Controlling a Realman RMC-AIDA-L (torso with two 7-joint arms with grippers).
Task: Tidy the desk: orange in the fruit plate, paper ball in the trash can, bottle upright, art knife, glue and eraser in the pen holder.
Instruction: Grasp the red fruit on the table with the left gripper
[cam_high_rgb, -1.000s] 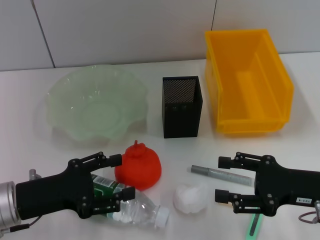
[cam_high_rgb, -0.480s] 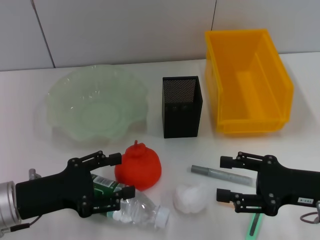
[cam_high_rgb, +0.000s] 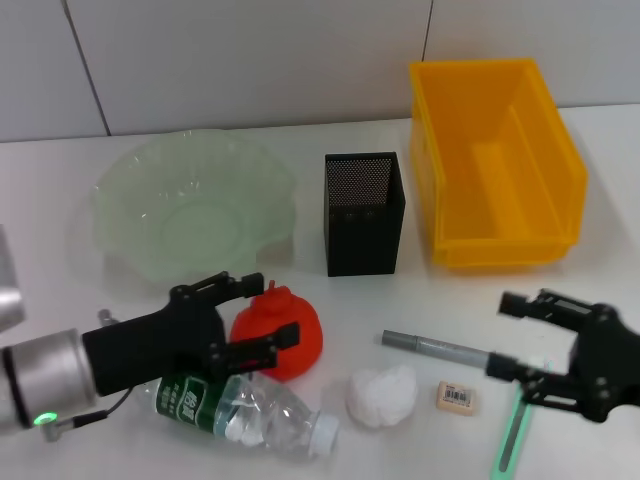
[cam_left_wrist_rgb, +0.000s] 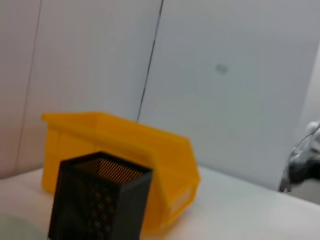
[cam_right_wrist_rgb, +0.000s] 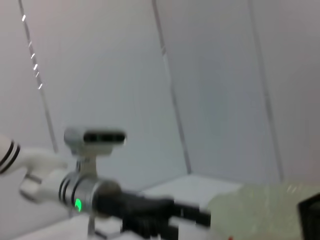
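The orange (cam_high_rgb: 262, 322) rests on the table in front of the fruit plate (cam_high_rgb: 120, 178). My left gripper (cam_high_rgb: 275, 308) is open with its fingers over the left part of the orange. Just in front of it the bottle (cam_high_rgb: 245, 415) lies on its side, cap to the right. The paper ball (cam_high_rgb: 382, 395), the eraser (cam_high_rgb: 457, 396), the glue (cam_high_rgb: 435, 348) and the art knife (cam_high_rgb: 510, 440) lie at the front right. My right gripper (cam_high_rgb: 499, 333) is open at the glue's right end, above the knife. The pen holder (cam_high_rgb: 363, 212) and trash can (cam_high_rgb: 495, 165) stand at the back.
In the left wrist view the pen holder (cam_left_wrist_rgb: 97, 200) stands in front of the trash can (cam_left_wrist_rgb: 150, 150). The right wrist view shows my left arm (cam_right_wrist_rgb: 100, 192) and part of the fruit plate (cam_right_wrist_rgb: 260, 205). A grey wall closes off the table's far edge.
My left gripper has moved forward off the bottle to hover over the orange. My right gripper has shifted right, uncovering the eraser.
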